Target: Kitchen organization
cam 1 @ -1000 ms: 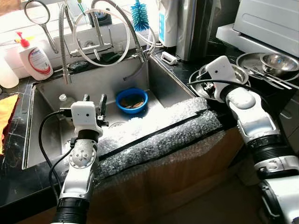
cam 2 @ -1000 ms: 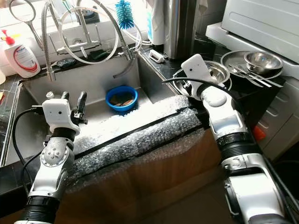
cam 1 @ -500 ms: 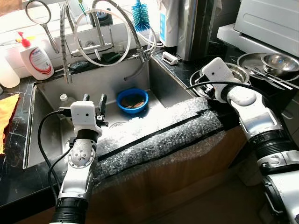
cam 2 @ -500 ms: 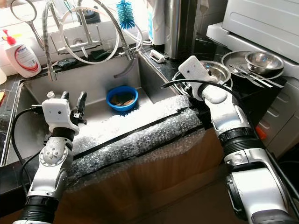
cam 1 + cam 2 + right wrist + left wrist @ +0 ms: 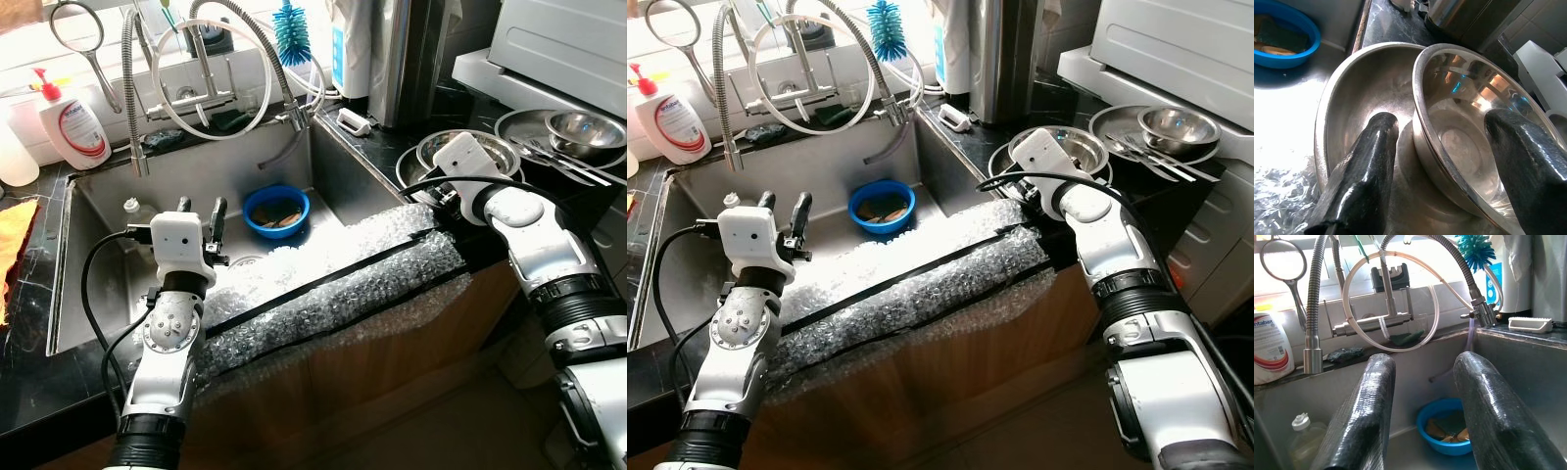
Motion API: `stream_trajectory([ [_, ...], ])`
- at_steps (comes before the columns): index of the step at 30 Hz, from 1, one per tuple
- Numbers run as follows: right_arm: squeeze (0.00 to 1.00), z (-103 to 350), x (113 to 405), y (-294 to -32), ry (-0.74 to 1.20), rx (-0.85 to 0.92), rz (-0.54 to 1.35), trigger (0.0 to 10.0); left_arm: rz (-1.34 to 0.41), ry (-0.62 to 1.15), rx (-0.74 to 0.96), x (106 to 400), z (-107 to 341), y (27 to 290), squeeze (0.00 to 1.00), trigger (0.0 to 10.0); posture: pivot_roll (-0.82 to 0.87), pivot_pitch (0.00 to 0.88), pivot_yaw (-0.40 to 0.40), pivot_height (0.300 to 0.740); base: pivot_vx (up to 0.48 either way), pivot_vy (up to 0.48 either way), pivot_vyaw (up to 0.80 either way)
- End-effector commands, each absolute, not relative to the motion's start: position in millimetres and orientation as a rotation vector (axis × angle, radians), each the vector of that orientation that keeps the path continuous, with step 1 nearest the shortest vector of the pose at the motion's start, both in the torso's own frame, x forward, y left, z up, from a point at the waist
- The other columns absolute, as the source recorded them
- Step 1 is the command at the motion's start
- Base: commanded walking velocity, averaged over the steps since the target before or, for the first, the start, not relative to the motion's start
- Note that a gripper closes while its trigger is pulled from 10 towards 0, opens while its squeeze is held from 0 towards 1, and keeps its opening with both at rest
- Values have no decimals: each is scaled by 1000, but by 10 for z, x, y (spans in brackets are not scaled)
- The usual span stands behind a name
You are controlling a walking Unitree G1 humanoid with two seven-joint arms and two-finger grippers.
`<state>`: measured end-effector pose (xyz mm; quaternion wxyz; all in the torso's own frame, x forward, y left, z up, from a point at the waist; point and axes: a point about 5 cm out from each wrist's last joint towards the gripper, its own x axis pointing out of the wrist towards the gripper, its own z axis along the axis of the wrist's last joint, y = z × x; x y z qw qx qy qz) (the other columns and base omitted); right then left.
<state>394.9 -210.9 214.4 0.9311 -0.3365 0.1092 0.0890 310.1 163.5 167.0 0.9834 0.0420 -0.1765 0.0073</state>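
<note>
Steel bowl point(image 5: 1469, 142) rim between right end effector point(image 5: 1444, 161) fingers | fingers apart | left end effector point(image 5: 1422, 416) apart over sink point(image 5: 108, 235)

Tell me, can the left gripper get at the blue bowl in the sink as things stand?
Probably yes: the left gripper hovers open over the sink, and nothing stands between it and the blue bowl ahead.

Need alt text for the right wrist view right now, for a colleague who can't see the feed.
The right gripper is open, its two black fingers straddling the near rim of a small steel bowl that sits inside a wider steel pan. Beyond them, a blue bowl sits in the sink.
</note>
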Motion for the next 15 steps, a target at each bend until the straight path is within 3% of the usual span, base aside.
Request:
stream_trajectory([
  [1, 0, 2142, 3968, -2100, 238, -695, 183, 10000, 14, -358, 83, 3115, 1691, 1648, 0, 10000, -212, 0, 119, 740, 0, 0, 0],
  [4, 0, 2151, 3971, -2127, 238, -693, 167, 10000, 16, -356, 83, 3119, 1691, 1653, 0, 10000, -212, 0, 119, 740, 0, 0, 0],
  [5, 0, 2150, 3970, -2137, 239, -693, 163, 9176, 17, -356, 82, 3119, 1690, 1653, 0, 10000, -212, 0, 119, 740, 0, 0, 0],
  [6, 0, 2149, 3970, -2147, 241, -692, 158, 5569, 17, -355, 82, 3120, 1689, 1652, 0, 10000, -211, 0, 119, 740, 0, 0, 0],
  [7, 0, 2147, 3969, -2158, 243, -693, 153, 3412, 17, -355, 81, 3121, 1688, 1651, 0, 10000, -211, 0, 119, 740, 0, 0, 0],
  [8, 0, 2148, 3968, -2173, 245, -701, 145, 0, 17, -354, 81, 3122, 1688, 1651, 0, 10000, -211, 0, 120, 740, 0, 0, 0],
  [15, 0, 2162, 3968, -2215, 242, -716, 117, 0, 10, -350, 78, 3128, 1677, 1638, 0, 10000, -214, 0, 126, 740, 0, 0, 0],
])
